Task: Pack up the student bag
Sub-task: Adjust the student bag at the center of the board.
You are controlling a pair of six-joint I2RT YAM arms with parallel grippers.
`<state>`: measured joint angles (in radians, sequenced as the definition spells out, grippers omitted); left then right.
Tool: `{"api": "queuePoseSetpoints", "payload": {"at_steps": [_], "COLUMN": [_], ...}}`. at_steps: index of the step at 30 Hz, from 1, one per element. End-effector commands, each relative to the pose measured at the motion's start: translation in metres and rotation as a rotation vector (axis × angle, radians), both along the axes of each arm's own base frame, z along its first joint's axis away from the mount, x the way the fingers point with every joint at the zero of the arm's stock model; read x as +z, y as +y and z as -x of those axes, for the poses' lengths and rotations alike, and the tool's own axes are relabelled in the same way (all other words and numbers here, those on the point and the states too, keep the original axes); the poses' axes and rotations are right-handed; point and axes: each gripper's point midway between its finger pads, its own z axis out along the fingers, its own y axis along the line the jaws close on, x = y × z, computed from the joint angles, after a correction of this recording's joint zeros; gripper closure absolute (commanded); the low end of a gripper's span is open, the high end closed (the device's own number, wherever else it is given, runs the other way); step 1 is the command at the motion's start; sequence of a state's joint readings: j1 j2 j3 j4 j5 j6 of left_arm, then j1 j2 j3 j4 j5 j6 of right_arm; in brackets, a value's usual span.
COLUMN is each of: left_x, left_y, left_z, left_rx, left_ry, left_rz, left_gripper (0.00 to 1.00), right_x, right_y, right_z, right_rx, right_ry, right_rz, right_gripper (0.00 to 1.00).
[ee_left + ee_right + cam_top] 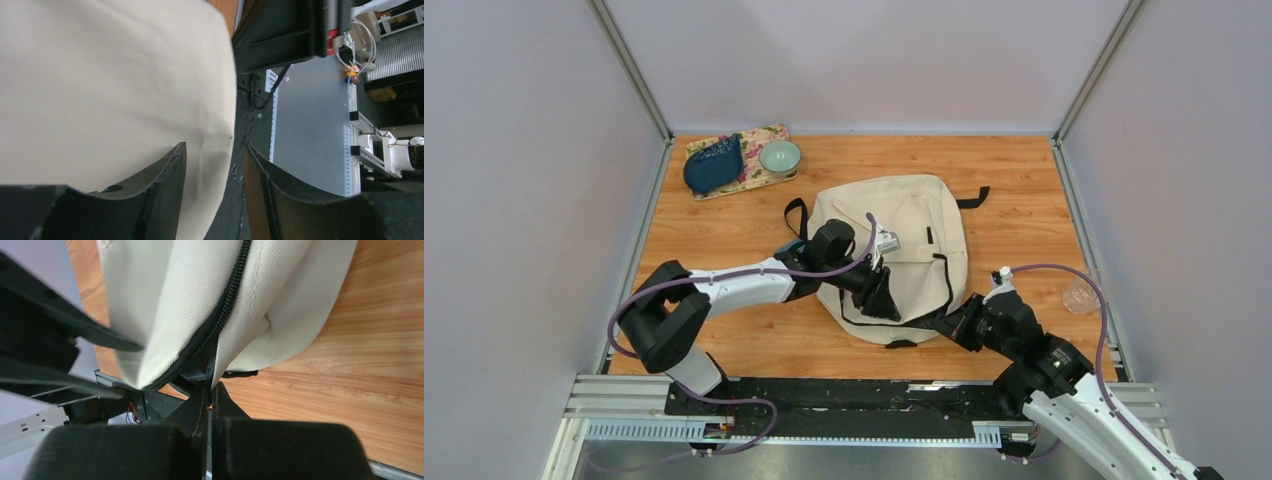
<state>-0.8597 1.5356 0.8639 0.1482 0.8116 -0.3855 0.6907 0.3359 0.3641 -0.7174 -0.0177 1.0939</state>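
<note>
Two grippers share the student bag point(909, 215): the left gripper point(215, 150), jaws narrowly parted, straddles its cloth edge, moving over it, while the right gripper point(210, 390) pinches the zipper point(231, 295) at its tips, probably to open it.

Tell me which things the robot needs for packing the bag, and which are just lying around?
For the job: student bag; left gripper, bag edge between its open fingers; right gripper, shut on the zipper end.
Just lying about: blue pouch, green bowl, flowered mat, clear cup.

No text, label, brand, number or sign can be read in any view.
</note>
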Motion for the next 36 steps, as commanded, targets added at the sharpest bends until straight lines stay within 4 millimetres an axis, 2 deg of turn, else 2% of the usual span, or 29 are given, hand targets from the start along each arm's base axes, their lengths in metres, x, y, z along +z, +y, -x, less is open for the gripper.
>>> {"api": "queuePoseSetpoints", "payload": {"at_steps": [1,7,11,17,22,25,31,34,36], "left_x": [-0.008,-0.018,-0.011,-0.004,-0.015,-0.027,-0.054,-0.067,-0.068], "left_y": [-0.015,-0.024,-0.031,-0.040,-0.046,-0.047,-0.044,-0.041,-0.040], "left_z": [-0.005,-0.023,-0.040,-0.057,-0.068,-0.073,-0.071,-0.068,-0.066], "left_rx": [-0.020,0.073,0.163,0.206,0.226,0.239,0.264,0.291,0.295], "left_ry": [0.021,0.007,-0.028,-0.075,-0.094,-0.091,-0.056,-0.041,-0.038], "left_rz": [-0.003,-0.002,0.046,0.057,0.031,0.010,-0.006,-0.002,0.007], "left_gripper": [0.47,0.51,0.51,0.51,0.51,0.51,0.52,0.55,0.56], "right_x": [0.025,0.026,0.016,0.003,0.004,0.015,0.032,0.031,0.027], "right_y": [0.004,0.005,0.011,0.014,0.014,0.017,0.014,0.019,0.020], "right_z": [0.009,0.009,0.012,0.021,0.029,0.032,0.026,0.024,0.022], "right_rx": [0.044,0.032,0.066,0.152,0.240,0.291,0.269,0.269,0.263], "right_ry": [-0.030,-0.025,0.009,0.048,0.051,0.017,-0.064,-0.070,-0.057], "right_rz": [-0.053,-0.079,-0.073,-0.019,0.039,0.028,0.021,-0.007,-0.007], "right_gripper": [1.00,1.00,1.00,1.00,1.00,1.00,1.00,1.00,1.00]}}
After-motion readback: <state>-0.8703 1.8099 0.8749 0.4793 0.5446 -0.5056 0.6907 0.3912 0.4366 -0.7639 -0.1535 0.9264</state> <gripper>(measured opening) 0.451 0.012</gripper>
